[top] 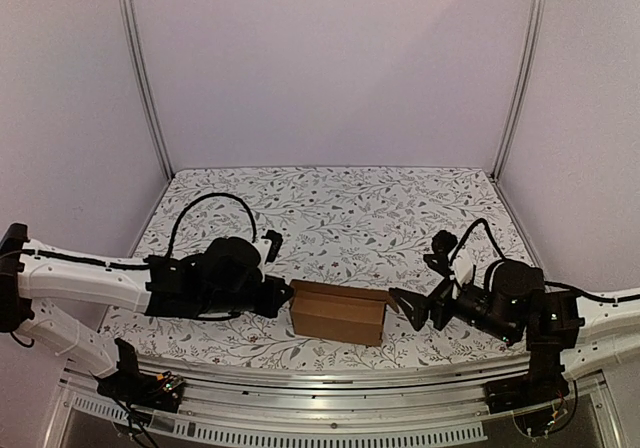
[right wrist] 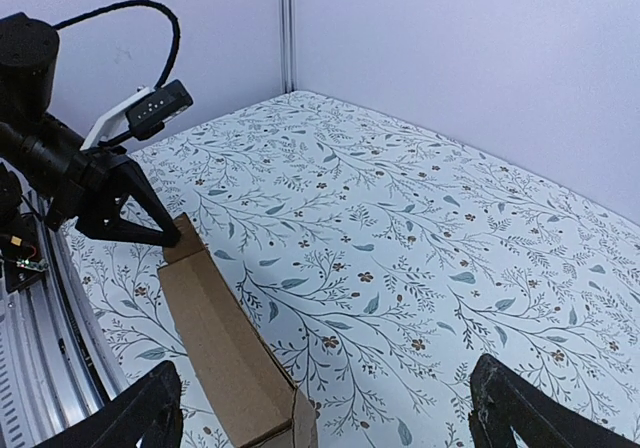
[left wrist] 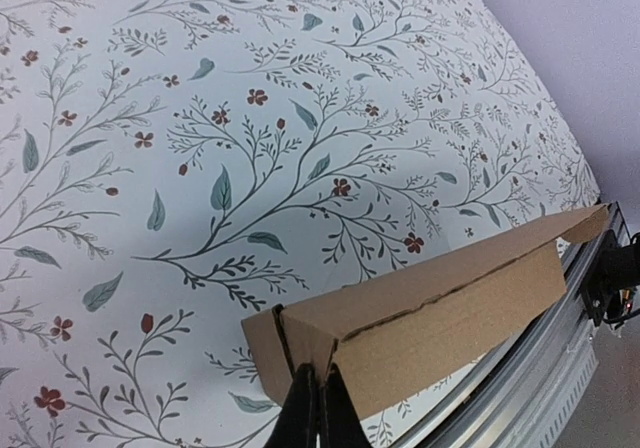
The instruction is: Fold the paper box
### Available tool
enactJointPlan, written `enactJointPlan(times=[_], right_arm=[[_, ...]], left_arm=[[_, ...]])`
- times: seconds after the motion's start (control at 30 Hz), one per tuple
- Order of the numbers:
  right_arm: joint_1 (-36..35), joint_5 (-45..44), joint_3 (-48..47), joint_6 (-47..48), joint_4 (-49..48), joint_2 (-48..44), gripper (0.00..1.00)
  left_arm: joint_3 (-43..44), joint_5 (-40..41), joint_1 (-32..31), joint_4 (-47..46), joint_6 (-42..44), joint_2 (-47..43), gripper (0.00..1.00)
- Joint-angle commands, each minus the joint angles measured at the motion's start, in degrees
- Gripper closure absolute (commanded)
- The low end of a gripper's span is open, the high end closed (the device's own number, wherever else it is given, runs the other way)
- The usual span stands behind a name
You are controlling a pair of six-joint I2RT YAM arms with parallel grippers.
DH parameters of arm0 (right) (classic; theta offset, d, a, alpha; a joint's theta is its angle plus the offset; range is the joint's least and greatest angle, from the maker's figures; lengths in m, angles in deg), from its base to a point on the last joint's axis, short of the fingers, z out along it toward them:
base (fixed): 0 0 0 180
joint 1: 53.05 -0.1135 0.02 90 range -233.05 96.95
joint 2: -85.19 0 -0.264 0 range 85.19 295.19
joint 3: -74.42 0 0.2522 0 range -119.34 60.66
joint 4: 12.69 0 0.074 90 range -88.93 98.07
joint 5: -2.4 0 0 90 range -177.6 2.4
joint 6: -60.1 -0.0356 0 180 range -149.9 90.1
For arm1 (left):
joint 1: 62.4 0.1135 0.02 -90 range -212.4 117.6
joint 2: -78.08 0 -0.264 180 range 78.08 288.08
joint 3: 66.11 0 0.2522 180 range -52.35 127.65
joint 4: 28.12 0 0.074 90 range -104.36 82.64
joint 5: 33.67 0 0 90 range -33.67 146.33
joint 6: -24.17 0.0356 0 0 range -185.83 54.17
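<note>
box [top: 338, 315] lying just behind the rail [top: 330, 376]. left gripper [left wrist: 318, 408], fingers pressed together, touches the box's left end; right gripper [top: 410, 306], fingers spread wide, hovers just beside its right end. risk: a push from the right may pivot the box off that narrow brace, skewing it toward the rail.

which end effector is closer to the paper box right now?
Left. The left end effector is pinched shut on the left end of the paper box, in contact. The right end effector stands open just off its right end; whether it touches cannot be told.
</note>
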Motion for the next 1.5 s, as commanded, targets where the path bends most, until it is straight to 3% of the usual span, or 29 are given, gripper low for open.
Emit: enactJointPlan(times=[0.0,0.4,1.2,1.47], right_arm=[[-0.22,-2.34,-3.72,-6.32,19.63,-5.77,0.01],[-0.23,0.48,-11.85,-14.24,34.72,1.81,0.44],[-0.22,0.61,-18.5,-15.24,35.31,15.83,0.7],[-0.21,1.08,-20.25,-14.96,36.51,18.21,0.92]], left_arm=[[-0.51,-0.31,-1.31,8.61,-1.17,2.79,1.0],[1.83,-0.11,-1.67,10.48,-2.04,4.2,1.0],[2.68,-0.22,-1.86,11.54,-1.76,5.31,1.0],[2.64,-0.11,-1.86,11.57,-1.86,5.11,1.0]])
